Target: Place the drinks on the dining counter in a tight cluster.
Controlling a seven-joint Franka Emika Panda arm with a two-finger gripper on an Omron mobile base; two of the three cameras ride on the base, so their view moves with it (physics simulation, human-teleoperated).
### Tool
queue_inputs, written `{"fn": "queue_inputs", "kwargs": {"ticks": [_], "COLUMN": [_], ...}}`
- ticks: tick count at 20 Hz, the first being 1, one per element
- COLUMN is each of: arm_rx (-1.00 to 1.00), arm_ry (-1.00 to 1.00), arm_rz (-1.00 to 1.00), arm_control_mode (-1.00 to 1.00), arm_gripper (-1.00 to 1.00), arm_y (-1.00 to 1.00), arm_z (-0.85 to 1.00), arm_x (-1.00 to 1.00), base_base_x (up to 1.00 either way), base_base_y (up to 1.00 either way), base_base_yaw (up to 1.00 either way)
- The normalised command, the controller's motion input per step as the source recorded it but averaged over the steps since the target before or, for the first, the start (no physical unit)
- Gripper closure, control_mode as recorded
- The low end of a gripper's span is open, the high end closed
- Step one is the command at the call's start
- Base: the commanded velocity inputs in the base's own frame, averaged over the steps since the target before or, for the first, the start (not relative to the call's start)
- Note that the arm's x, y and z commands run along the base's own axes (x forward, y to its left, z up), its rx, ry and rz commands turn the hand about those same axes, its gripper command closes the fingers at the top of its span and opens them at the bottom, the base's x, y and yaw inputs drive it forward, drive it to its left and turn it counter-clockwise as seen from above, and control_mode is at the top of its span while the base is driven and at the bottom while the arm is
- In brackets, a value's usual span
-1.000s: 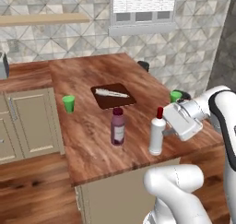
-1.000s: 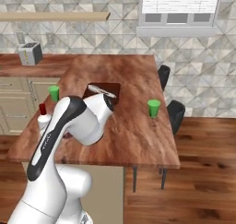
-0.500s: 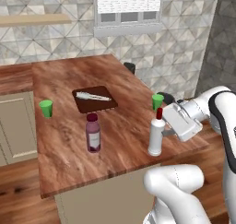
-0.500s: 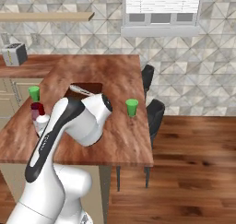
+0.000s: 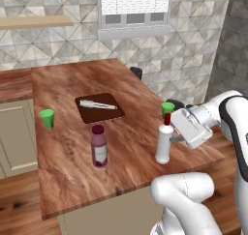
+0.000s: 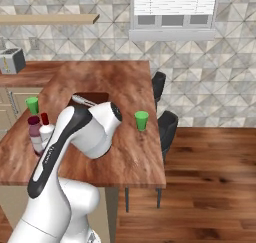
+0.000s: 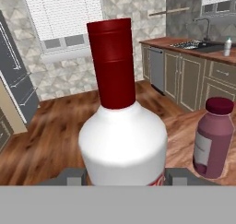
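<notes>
- Two drinks show on the reddish wood-grain dining counter (image 5: 72, 132): a slim white bottle (image 5: 163, 144) with a red cap, upright near the free edge, and a squat purple bottle (image 5: 99, 145) with a maroon cap.
- Since a second ago the base has driven, shifting the whole view; the spacing between the bottles changed too, but clustering remains undone.
- The gripper (image 7: 123, 177) grasps the smooth, rounded white bottle, fingers at either flank.

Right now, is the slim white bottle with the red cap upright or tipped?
Upright: the slim white bottle with the red cap stands vertical, cap on top, held in the tool.
</notes>
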Motion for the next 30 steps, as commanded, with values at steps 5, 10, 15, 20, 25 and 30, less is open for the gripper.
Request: {"fn": "queue_inputs", "kwargs": {"ticks": [5,10,15,20,25,30], "arm_rx": [0.00,0.00,0.00,0.00,0.00,0.00], "arm_ry": [0.00,0.00,0.03,0.00,0.00,0.00], "arm_rz": [0.00,0.00,0.02,0.08,0.14,0.04], "arm_control_mode": [1.00,1.00,-1.00,-1.00,-1.00,-1.00], "arm_gripper": [1.00,1.00,1.00,1.00,1.00,1.00], "arm_y": [0.00,0.00,0.32,0.57,0.04,0.00], "arm_z": [0.00,0.00,0.00,0.00,-0.02,-0.15], "arm_x": [0.00,0.00,0.30,0.58,0.49,0.50], "base_base_x": [0.00,0.08,0.04,0.00,0.00,0.00], "base_base_y": [0.00,0.00,0.00,0.00,0.00,0.00], "base_base_yaw": [0.00,0.00,0.00,0.00,0.00,0.00]}}
